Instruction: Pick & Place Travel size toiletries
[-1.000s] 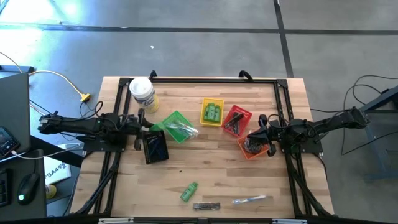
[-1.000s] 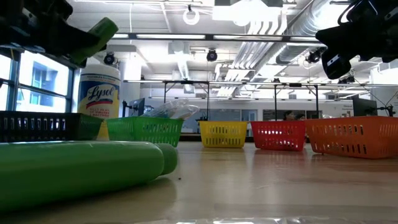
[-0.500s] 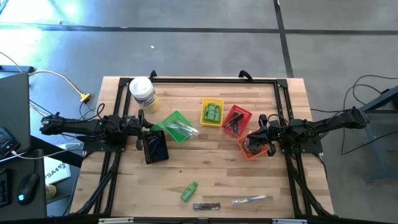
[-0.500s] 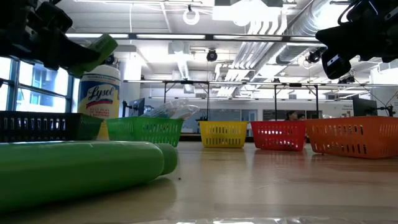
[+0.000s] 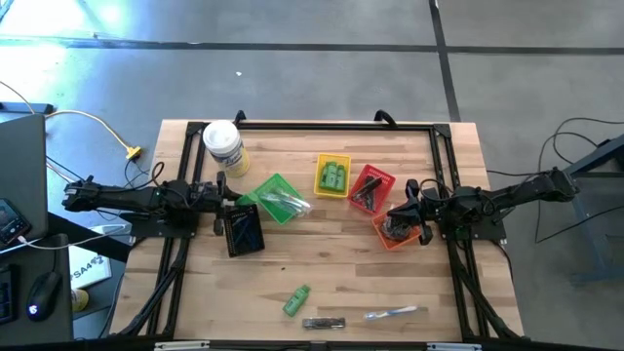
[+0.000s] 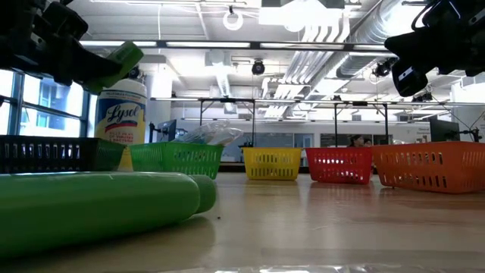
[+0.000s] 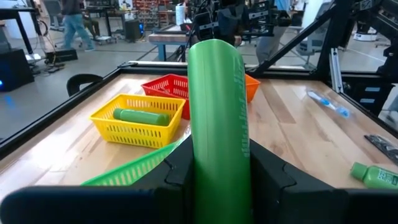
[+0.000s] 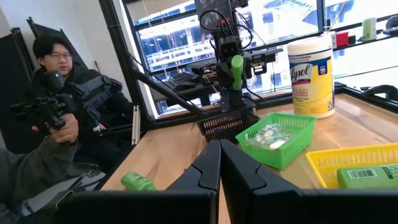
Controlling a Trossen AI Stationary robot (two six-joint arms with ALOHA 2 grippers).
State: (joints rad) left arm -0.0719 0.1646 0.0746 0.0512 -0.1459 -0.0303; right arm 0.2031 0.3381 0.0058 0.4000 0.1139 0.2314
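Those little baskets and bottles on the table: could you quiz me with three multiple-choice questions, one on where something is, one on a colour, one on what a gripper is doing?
1. Where does the loose green bottle lie?
A. In the orange basket
B. On the bare table near its front edge
C. On the white-lidded jar

2. What colour is the basket holding green bottles?
A. Yellow
B. Blue
C. Purple

3. What is the left gripper doing?
A. Standing wide open and empty
B. Gripping a green bottle
C. Holding a basket

Answers: 1 B, the high view shows it on bare wood. 2 A, the yellow basket. 3 B, the left wrist view shows the bottle between its fingers.
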